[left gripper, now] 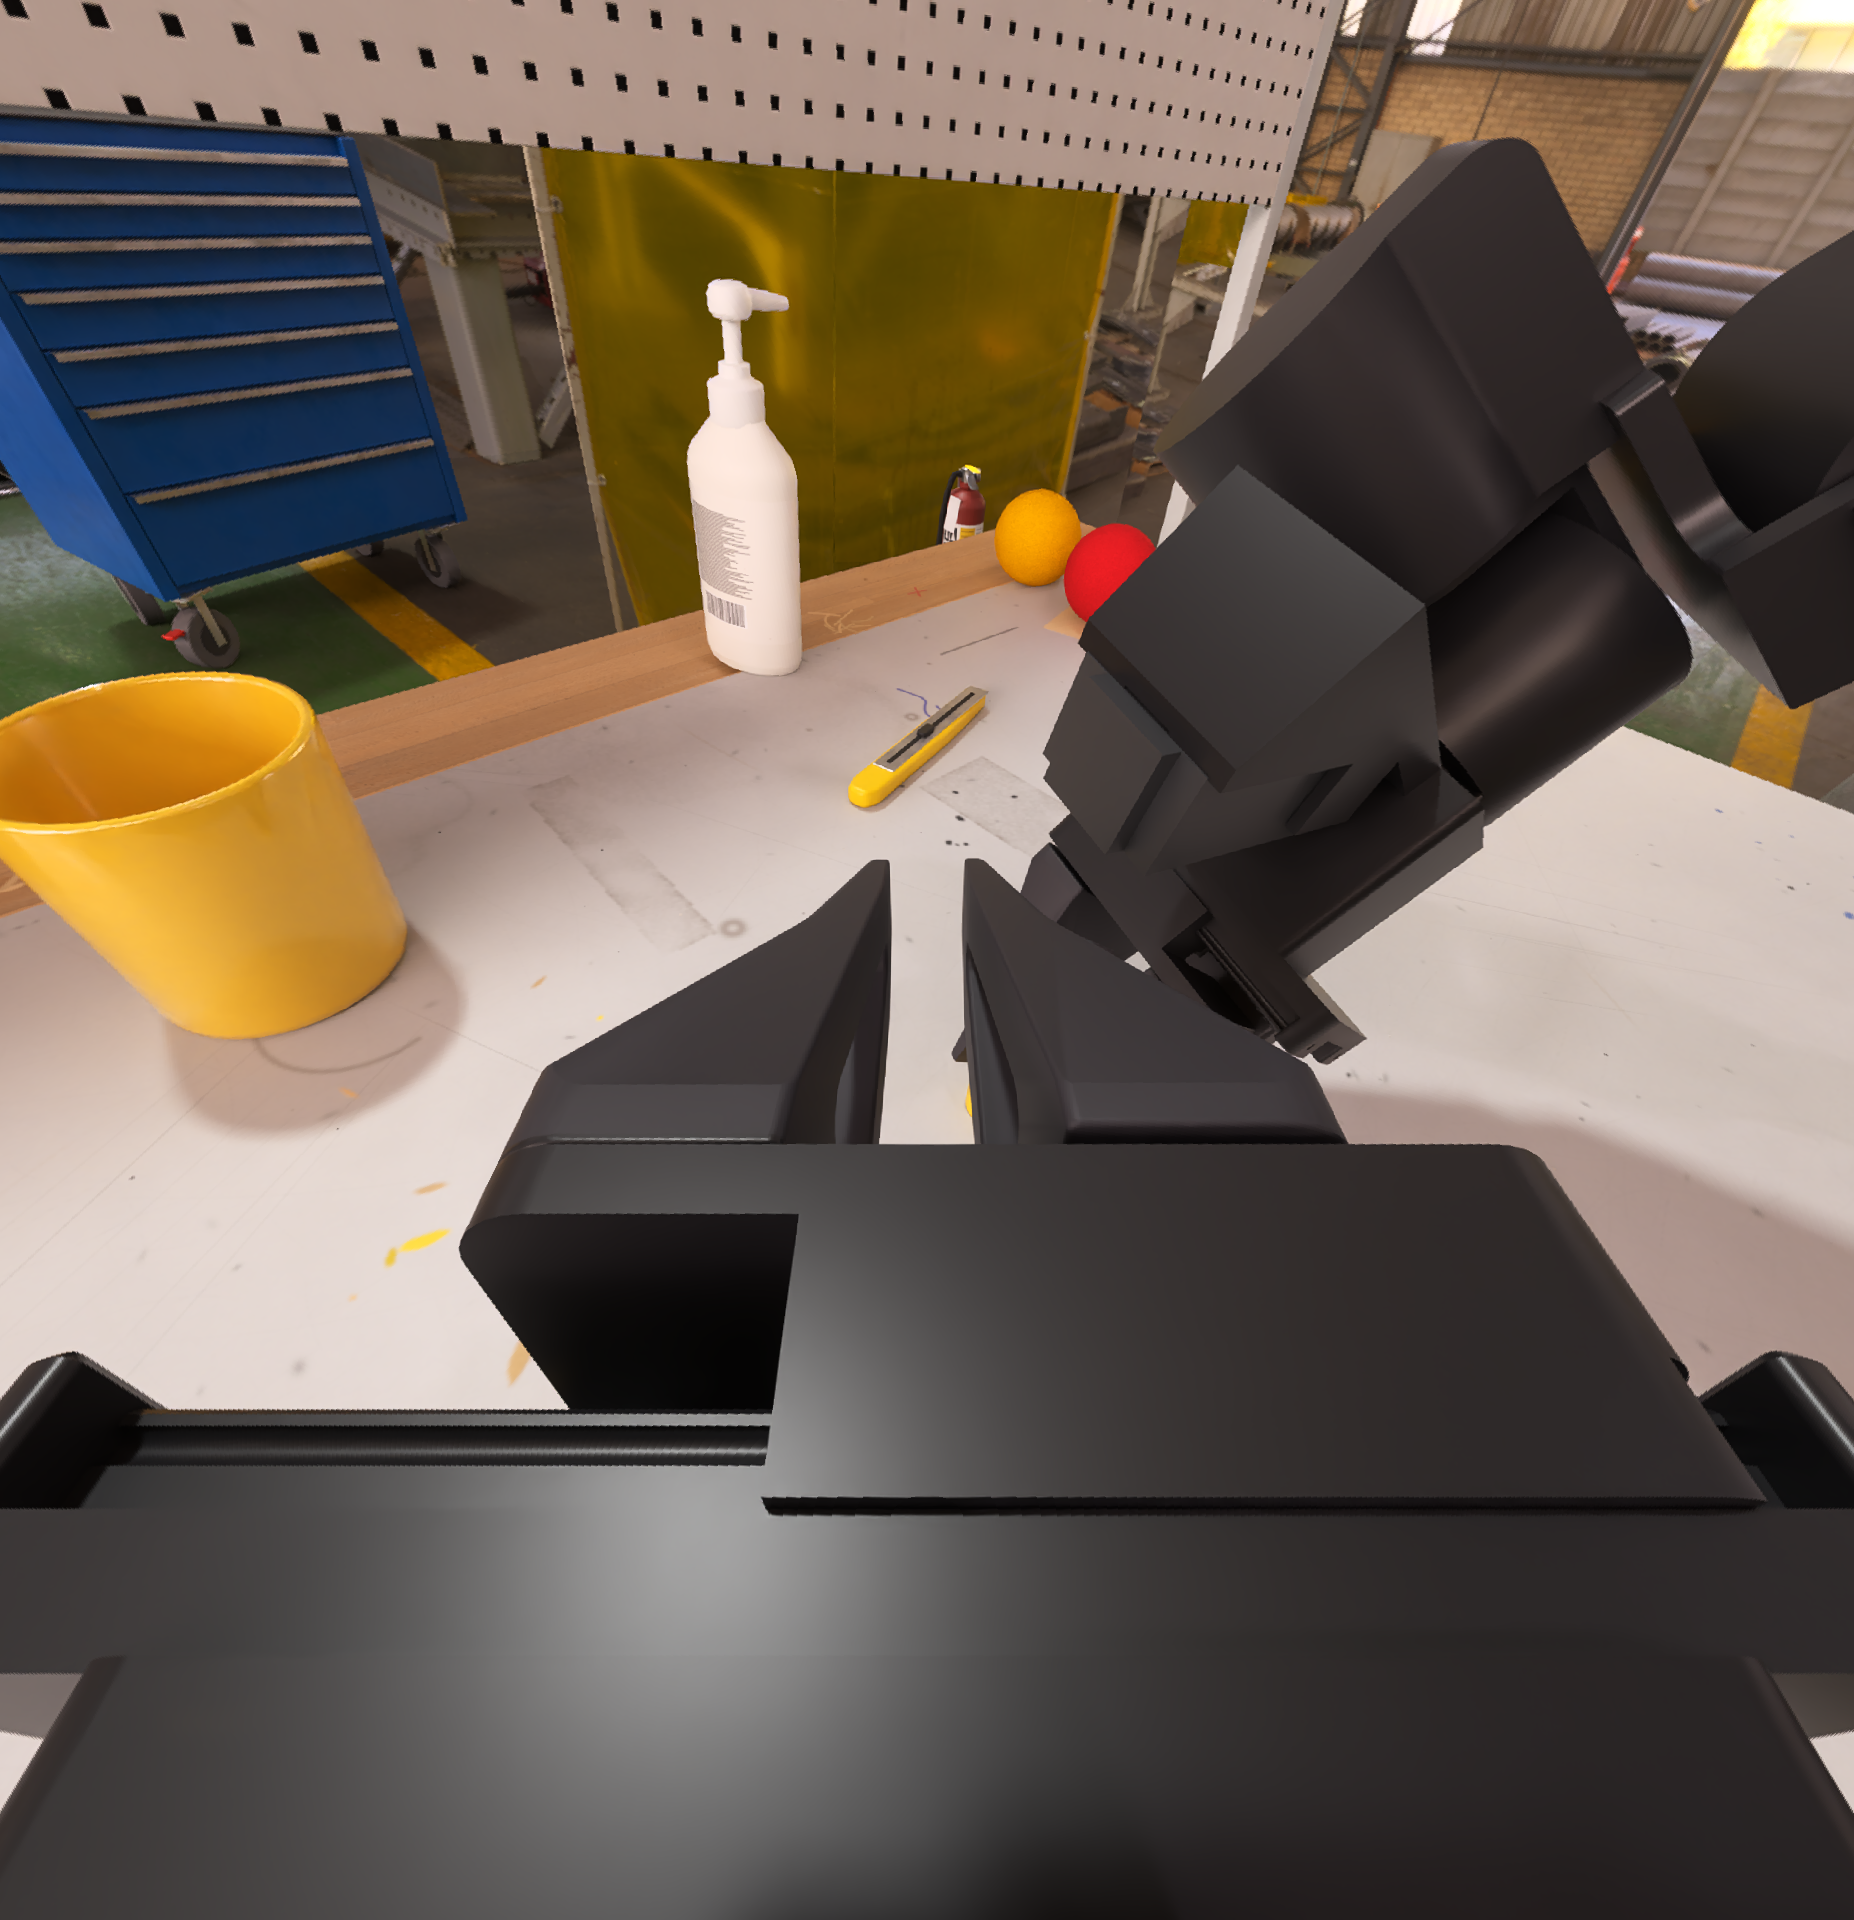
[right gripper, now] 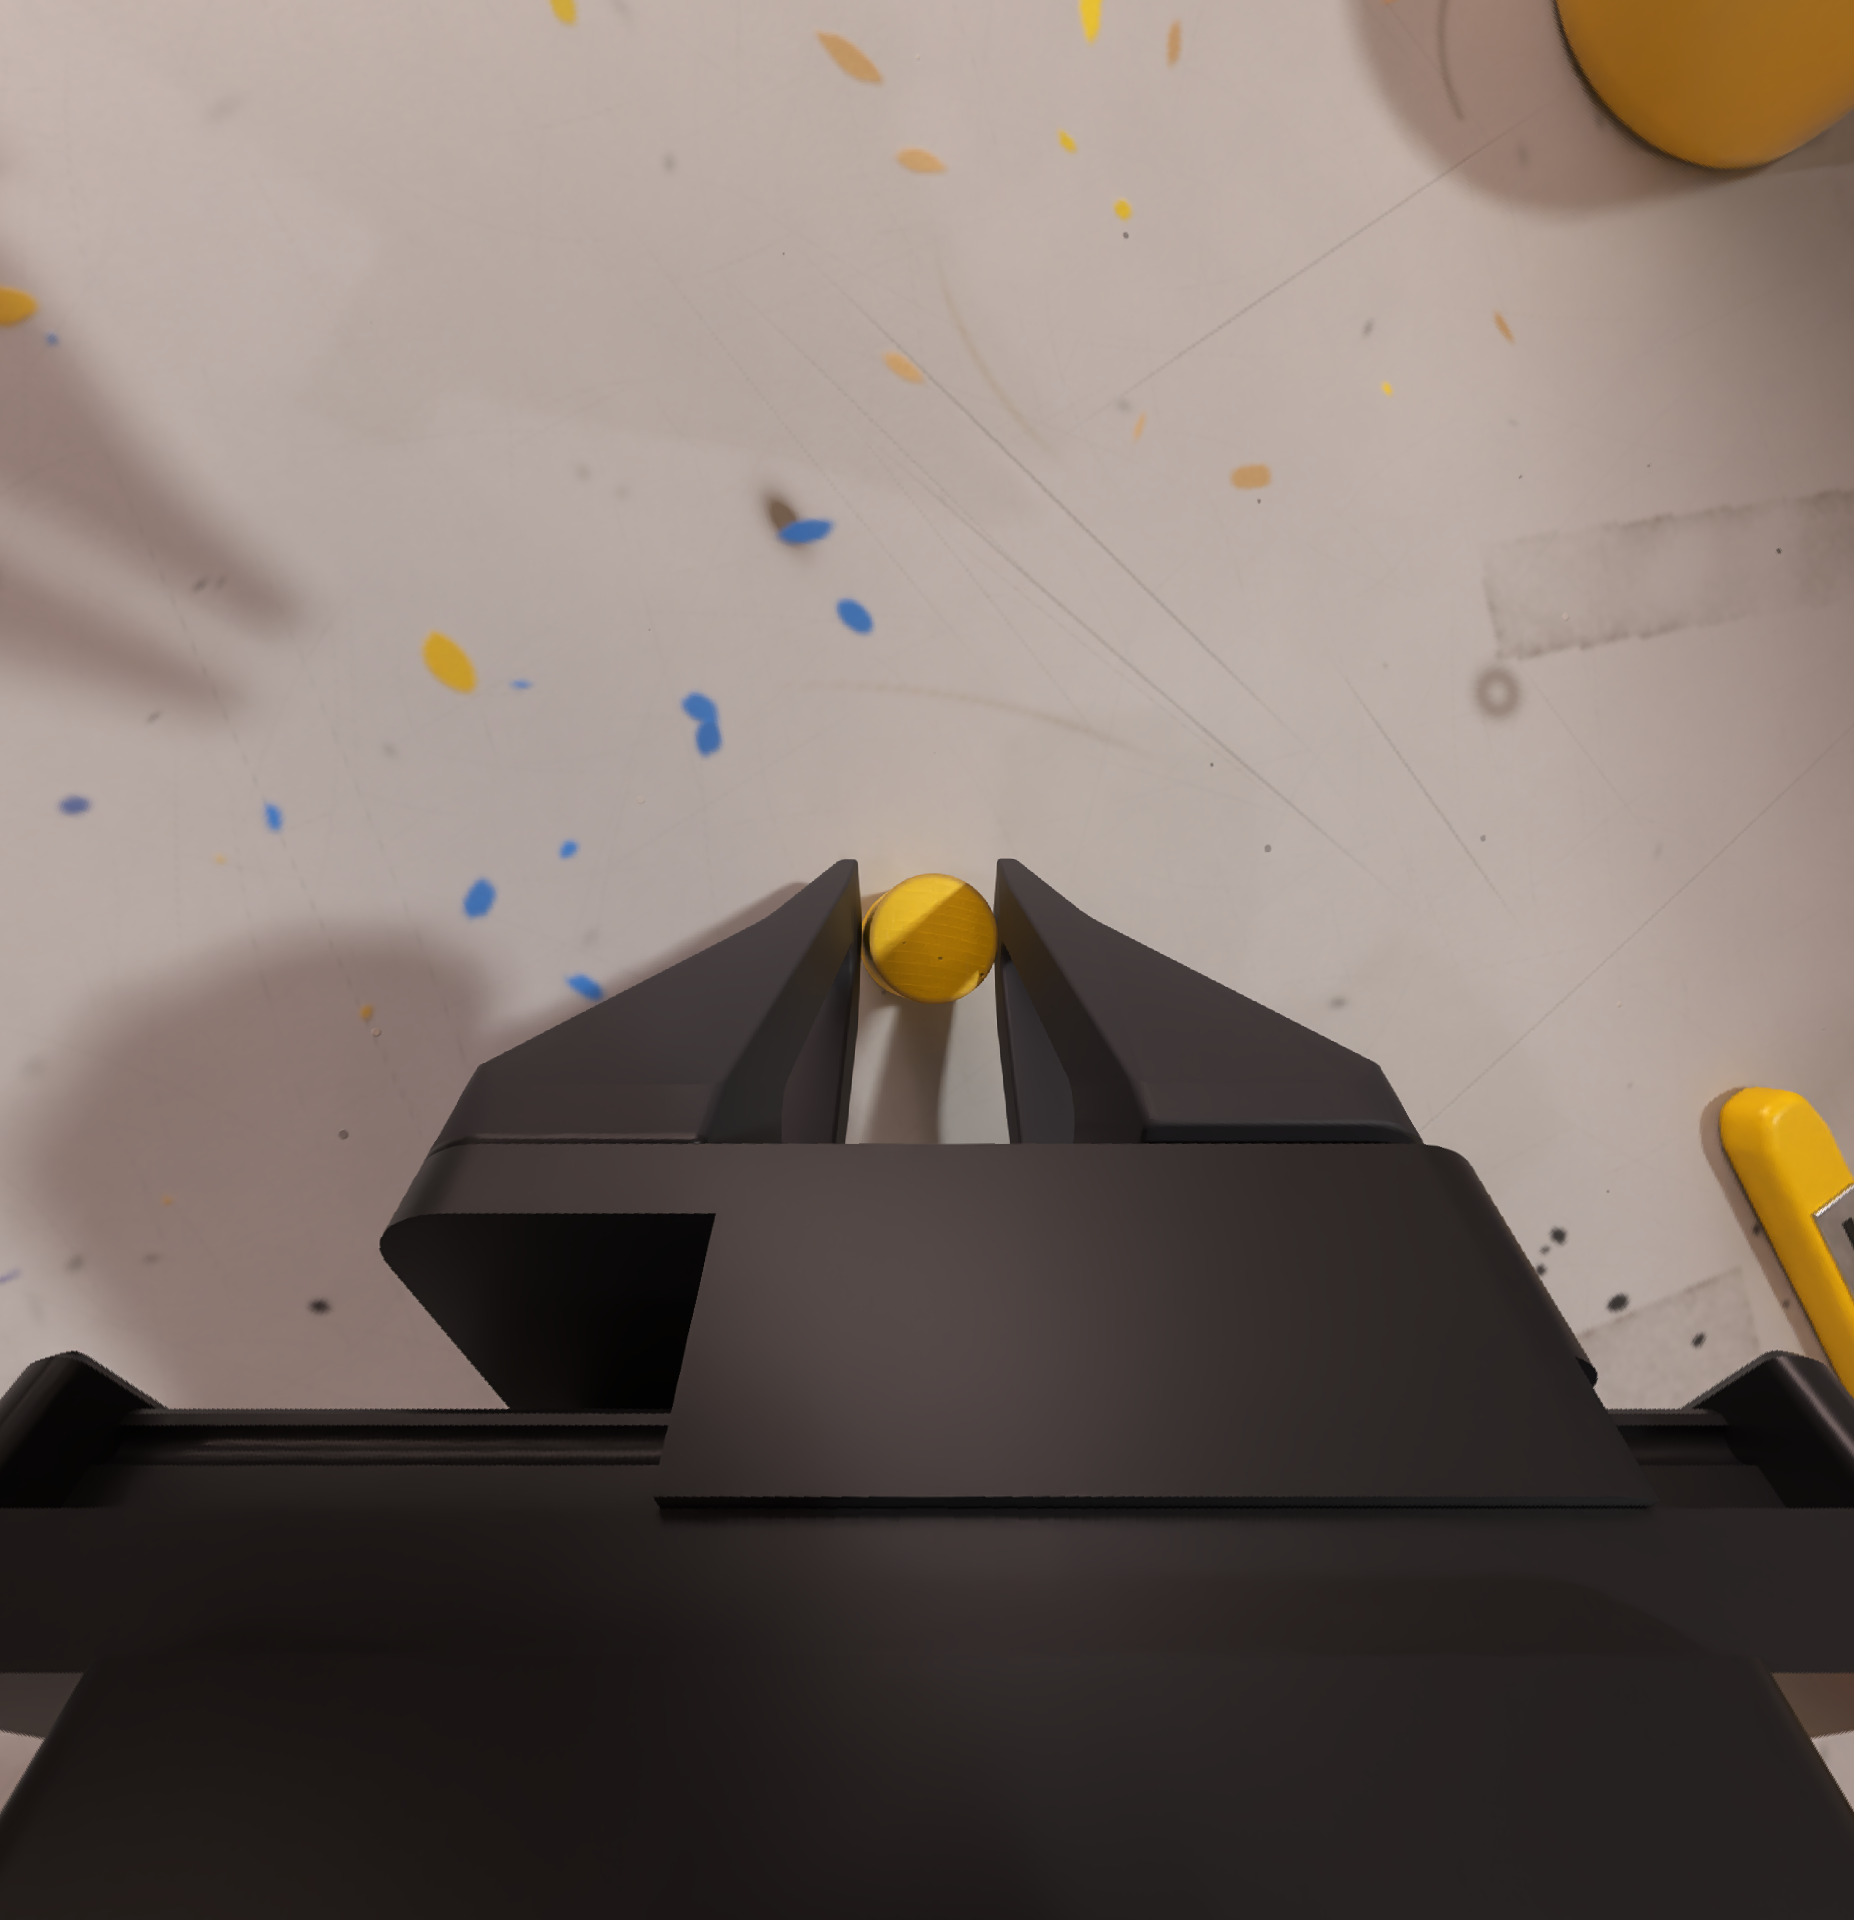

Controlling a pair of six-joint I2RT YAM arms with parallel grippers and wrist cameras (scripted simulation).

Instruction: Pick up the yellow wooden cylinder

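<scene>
The yellow wooden cylinder (right gripper: 929, 940) stands upright on the white table, and I see its round top face in the right wrist view. My right gripper (right gripper: 927, 914) points straight down over it. Both fingers press against the cylinder's sides, so the gripper is shut on it. In the left wrist view the right arm (left gripper: 1318, 675) reaches down just ahead of my left gripper (left gripper: 927, 883). My left gripper is shut with only a narrow slit between its fingers, empty, above the table. The cylinder is mostly hidden there behind the left gripper's fingers.
A yellow cup (left gripper: 175, 831) stands at the left and also shows in the right wrist view (right gripper: 1723, 73). A yellow utility knife (left gripper: 918, 746) lies near the right gripper (right gripper: 1806, 1226). A white pump bottle (left gripper: 746, 540), an orange (left gripper: 1035, 535) and a red ball (left gripper: 1105, 566) sit by the far wooden edge.
</scene>
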